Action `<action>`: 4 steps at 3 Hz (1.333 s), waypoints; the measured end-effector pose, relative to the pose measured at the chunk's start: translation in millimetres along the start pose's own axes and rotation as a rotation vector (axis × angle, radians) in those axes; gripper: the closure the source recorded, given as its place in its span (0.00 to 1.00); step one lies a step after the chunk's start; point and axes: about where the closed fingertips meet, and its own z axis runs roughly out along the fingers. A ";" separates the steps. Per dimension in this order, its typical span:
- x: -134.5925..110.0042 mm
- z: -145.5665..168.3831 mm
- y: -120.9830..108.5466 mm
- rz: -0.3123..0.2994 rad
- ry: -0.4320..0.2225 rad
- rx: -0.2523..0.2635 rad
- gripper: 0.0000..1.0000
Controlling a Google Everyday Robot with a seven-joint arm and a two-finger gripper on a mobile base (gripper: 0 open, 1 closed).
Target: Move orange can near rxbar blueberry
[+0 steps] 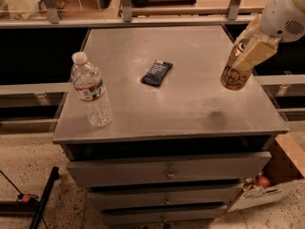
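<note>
Pinching the orange can (pixel 232 75) near its top, the pincer (pixel 245 56) is holding it above the tabletop's (pixel 190 109) right edge. One finger is covering its upper side. Can is tilting, top leaning right. Rxbar blueberry (pixel 157 73) is lying flat, diagonal, well apart.

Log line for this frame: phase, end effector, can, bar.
phase: transport | end effector: shut on orange can, above table right side | can: tilted, off surface | rxbar blueberry: mid-table, apart from can
</note>
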 end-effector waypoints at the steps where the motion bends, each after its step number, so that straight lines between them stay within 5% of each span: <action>1: -36.6 3.0 -9.6 -0.048 -0.056 0.006 1.00; 4: -123.9 58.9 -12.2 -0.161 -0.170 -0.030 1.00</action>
